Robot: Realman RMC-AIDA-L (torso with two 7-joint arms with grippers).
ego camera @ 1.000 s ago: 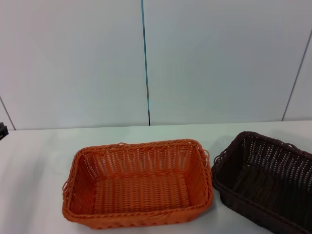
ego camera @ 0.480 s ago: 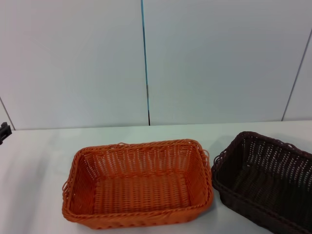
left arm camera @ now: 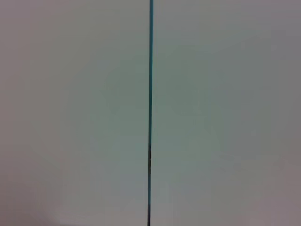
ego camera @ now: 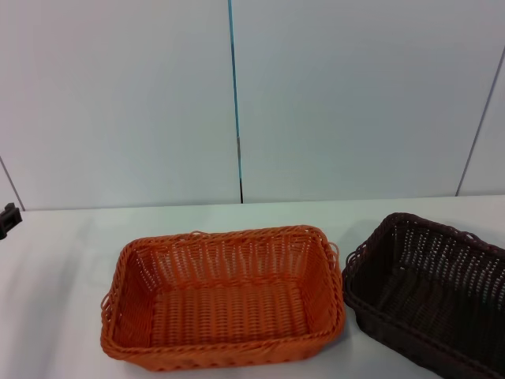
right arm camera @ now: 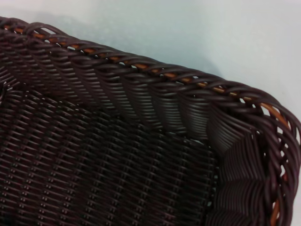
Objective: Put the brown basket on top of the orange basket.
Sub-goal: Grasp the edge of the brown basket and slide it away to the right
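The orange basket [ego camera: 223, 296] sits on the white desk [ego camera: 63, 260], the brown basket [ego camera: 430, 290] just beside it on the right — apart. Neither gripper's state can be told; a dark bit at the left edge.

Only a dark bit of the left tool [ego camera: 7, 219] shows at the head view's nine-o'clock edge; the right tool is out of sight.

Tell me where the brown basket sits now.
In the head view the brown basket rests on the white table at the robot's right, beside the orange basket, not stacked yet.
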